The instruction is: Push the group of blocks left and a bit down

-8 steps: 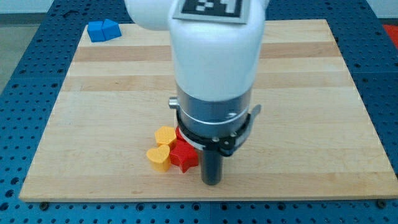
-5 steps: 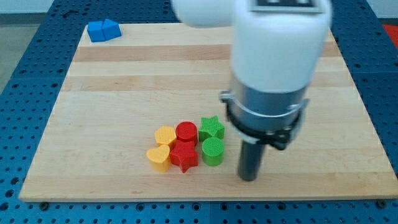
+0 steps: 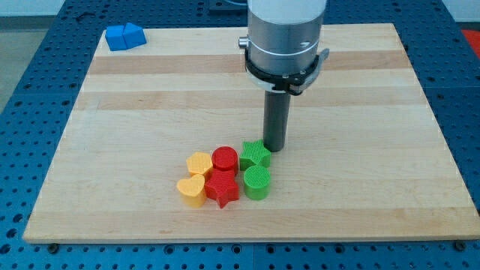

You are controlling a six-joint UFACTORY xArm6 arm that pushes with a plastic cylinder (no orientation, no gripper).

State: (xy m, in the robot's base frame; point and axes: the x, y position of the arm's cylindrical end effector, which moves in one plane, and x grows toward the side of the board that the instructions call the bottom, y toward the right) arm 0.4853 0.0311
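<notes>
Board: a pale wooden table top (image 3: 150,97) on a blue perforated base.
Group: six small plastic blocks huddled near the view's bottom, left of centre: a green star block (image 3: 256,154), a green cylinder block (image 3: 256,181), a red cylinder block (image 3: 224,159), a red star block (image 3: 222,187), a yellow hexagon-like block (image 3: 199,163) and a yellow heart block (image 3: 192,190). Neighbours touch or sit just beside one another.
Stray: two blue blocks side by side, one cube-like and one triangular, at the view's top left corner, well apart from the group.
Tool: the arm carries no jaws, only a straight dark rod, so there is nothing to open or close; the tip (image 3: 274,148) rests at board height.
Key relation: the tip stands just beside the green star block, on its upper right, seemingly touching or nearly so. The whole group lies to the view's left and below the tip.
Judgement: that placement suits a push leftward and slightly downward; the contact is off-centre on the cluster's upper right corner, so the green cylinder block might lag or the blocks might fan out.
</notes>
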